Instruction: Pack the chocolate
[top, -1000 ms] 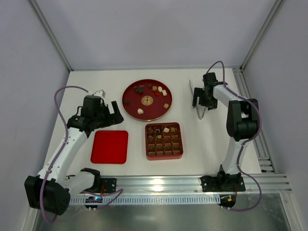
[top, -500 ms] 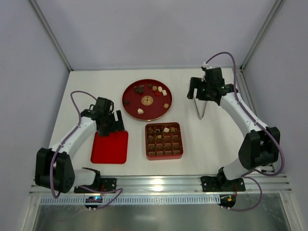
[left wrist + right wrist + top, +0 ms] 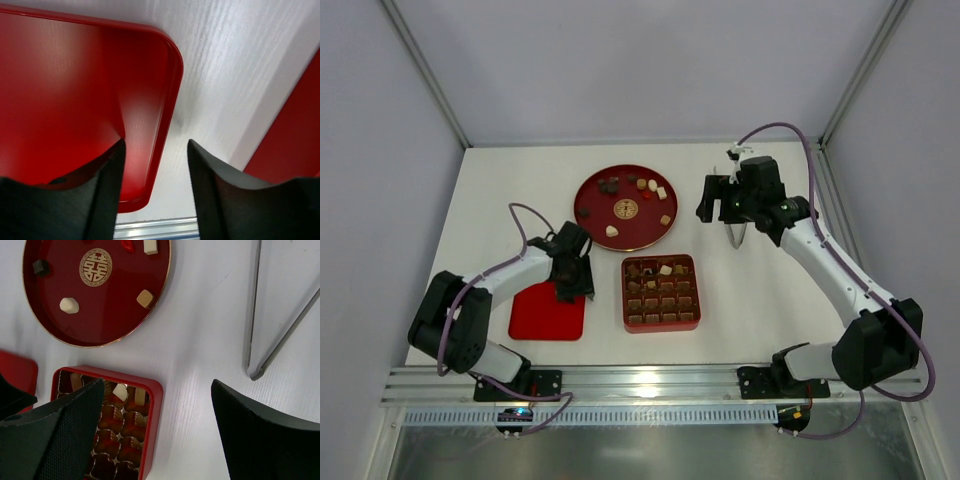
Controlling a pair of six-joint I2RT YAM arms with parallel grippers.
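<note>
Several pieces of chocolate [image 3: 640, 186], dark, light brown and cream, lie on a round red plate [image 3: 592, 216]. A few more sit in the top rows of the square red box [image 3: 694, 293]. In the right wrist view a cream piece [image 3: 69, 305] and a light brown piece [image 3: 144, 298] show on the plate [image 3: 115, 325], and a pale piece [image 3: 119, 391] in the box [image 3: 156, 405]. My left gripper [image 3: 156, 145] is low over the flat red lid [image 3: 60, 90], open, with the lid's right rim between its fingers. My right gripper [image 3: 157, 385] hangs wide open and empty above the table.
Metal tongs [image 3: 739, 236] lie on the table just right of my right gripper [image 3: 717, 212], and show in its wrist view as tongs [image 3: 252, 330]. The lid [image 3: 542, 310] lies left of the box, with my left gripper [image 3: 578, 287] at its right edge. An aluminium rail runs along the near edge.
My left arm has swung right and down onto the lid's right edge, and its jaws have narrowed. My right arm has mainly lifted, and its gripper is still close to the tongs seen from above.
</note>
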